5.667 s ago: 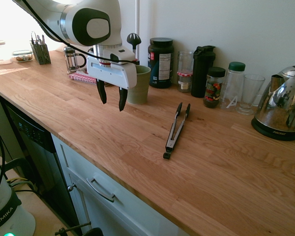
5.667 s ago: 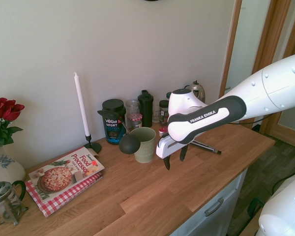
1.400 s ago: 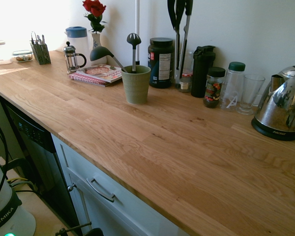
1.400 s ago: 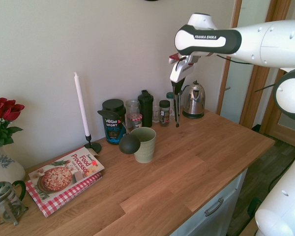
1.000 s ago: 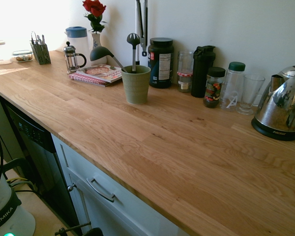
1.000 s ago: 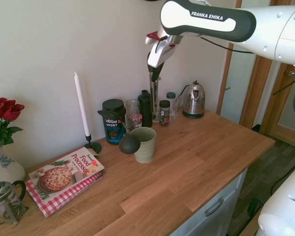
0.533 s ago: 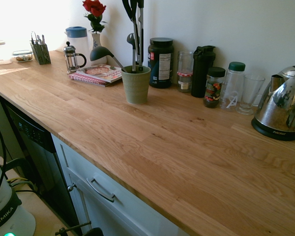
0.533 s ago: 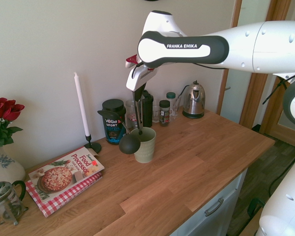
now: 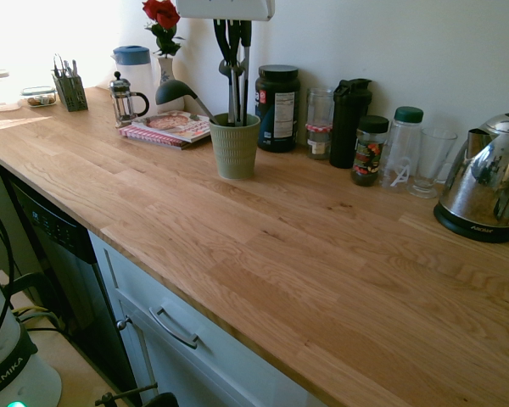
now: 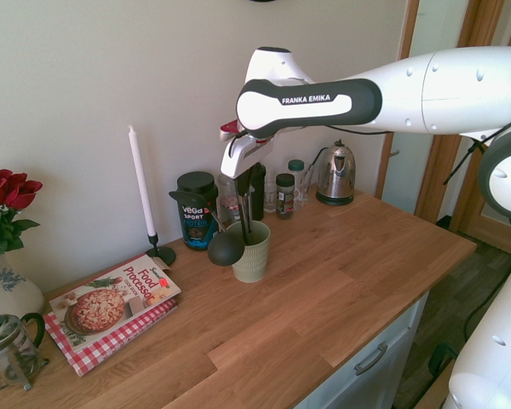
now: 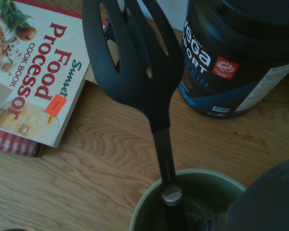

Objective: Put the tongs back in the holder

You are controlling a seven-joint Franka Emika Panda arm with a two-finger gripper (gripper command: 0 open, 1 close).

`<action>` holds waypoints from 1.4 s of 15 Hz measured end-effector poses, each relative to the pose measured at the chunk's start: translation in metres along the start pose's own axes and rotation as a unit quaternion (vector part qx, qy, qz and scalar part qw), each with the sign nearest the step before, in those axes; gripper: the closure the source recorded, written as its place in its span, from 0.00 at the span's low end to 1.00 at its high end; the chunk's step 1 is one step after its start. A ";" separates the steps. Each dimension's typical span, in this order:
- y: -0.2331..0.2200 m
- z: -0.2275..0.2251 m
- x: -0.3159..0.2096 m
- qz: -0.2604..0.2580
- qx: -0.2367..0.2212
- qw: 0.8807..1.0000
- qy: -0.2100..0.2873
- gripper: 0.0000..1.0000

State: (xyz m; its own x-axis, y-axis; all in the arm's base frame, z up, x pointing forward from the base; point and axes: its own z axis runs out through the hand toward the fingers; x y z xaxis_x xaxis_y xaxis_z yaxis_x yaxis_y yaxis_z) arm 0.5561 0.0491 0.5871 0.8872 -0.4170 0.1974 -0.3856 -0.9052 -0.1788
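Note:
The sage-green ribbed holder [image 9: 235,148] stands on the wooden counter near the wall, also visible as the holder [image 10: 255,256] in the second exterior view. My gripper [image 9: 234,36] hangs straight above it, shut on the upper end of the tongs [image 9: 238,89]. The tongs [image 10: 244,218] hang upright with their lower ends inside the cup's mouth. A black ladle [image 9: 174,90] leans out of the holder to one side. In the wrist view a black slotted utensil [image 11: 135,72] rises from the holder's rim [image 11: 149,207].
A black supplement tub [image 9: 276,108], jars, a black bottle [image 9: 349,119] and a glass line the wall, with a steel kettle [image 9: 485,199] at the end. A cookbook [image 9: 170,127], French press [image 9: 125,100], candle [image 10: 141,183] and roses stand on the holder's other side.
The arm carried the tongs along the wall until they hung above the holder, then lowered them; their lower ends now reach deeper into the cup than half a second ago.

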 end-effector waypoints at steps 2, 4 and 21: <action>0.001 -0.001 -0.001 0.000 -0.002 1.000 -0.004 0.00; 0.001 0.000 -0.002 0.000 -0.004 1.000 -0.007 0.00; 0.129 0.030 0.027 0.123 -0.116 0.982 -0.082 0.00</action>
State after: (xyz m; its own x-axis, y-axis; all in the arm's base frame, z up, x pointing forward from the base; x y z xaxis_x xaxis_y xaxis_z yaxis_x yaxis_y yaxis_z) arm 0.5378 -0.0759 0.5401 0.7812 -0.6241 0.0153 -0.6243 -0.7807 0.0267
